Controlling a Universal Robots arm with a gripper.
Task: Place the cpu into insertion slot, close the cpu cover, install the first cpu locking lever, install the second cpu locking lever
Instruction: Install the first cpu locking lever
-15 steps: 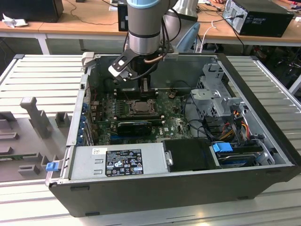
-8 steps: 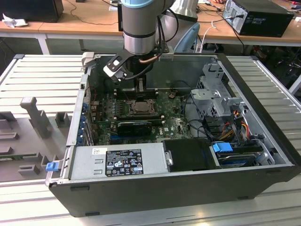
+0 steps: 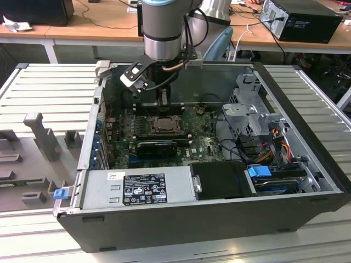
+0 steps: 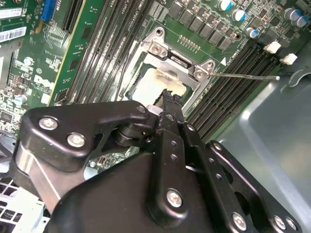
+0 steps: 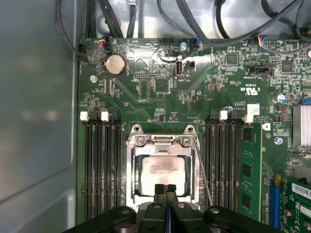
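two black fingers (image 5: 159,191) of the arm's gripper (image 5: 165,189) are pressed flat against each other with nothing between them. their tips hang over one edge of the small square cpu with the pale silvery-grey metal face (image 5: 160,170); whether they touch it cannot be told. the cpu sits in the square dark-framed insertion slot (image 3: 163,125) on the green motherboard (image 5: 146,82). the thin silvery metal cpu cover with its square window (image 5: 160,141) lies down over it, and the chip's face shows through the window. a thin silvery wire locking lever (image 4: 243,75) stands free, angled away from the socket's corner across the long black memory slots (image 5: 217,165). in the exterior view the gripper reaches down into the open black computer case (image 3: 307,164), right above the slot.
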